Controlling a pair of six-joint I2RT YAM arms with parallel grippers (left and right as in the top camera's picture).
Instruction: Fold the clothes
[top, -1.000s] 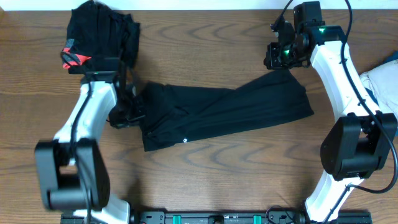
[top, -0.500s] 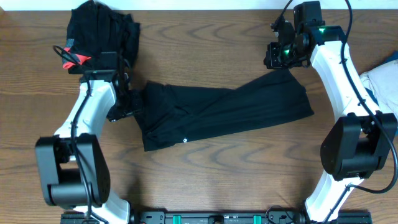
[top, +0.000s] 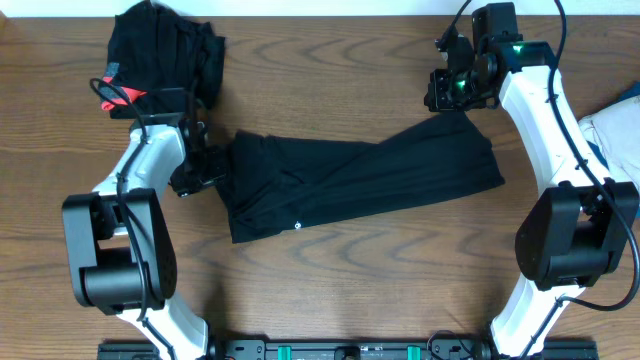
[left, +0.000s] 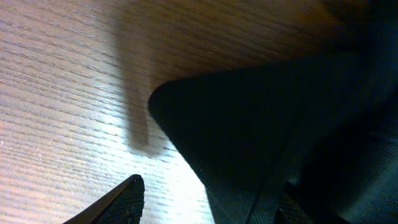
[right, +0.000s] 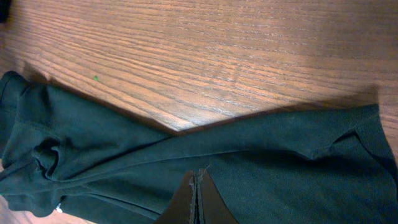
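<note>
Left hand (top: 200, 172) released, astride corner of long black garment (top: 370, 180); right hand (right: 196, 180) clenched above its opposite hem. Advise closing low, catching every layer.

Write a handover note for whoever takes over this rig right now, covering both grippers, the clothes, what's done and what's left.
Left gripper: open, jaws straddling the left end of the long black fabric garment with the small white logo.
Right gripper: shut, above that garment's far right corner; it pinches no cloth.
Long garment: spread lengthwise across the middle of the wooden table, not yet folded.
Heap of black garments with coral-red trim: bunched at the far left corner, unfolded.
Done: nothing folded. Left: fold the long garment, then the heap.
</note>
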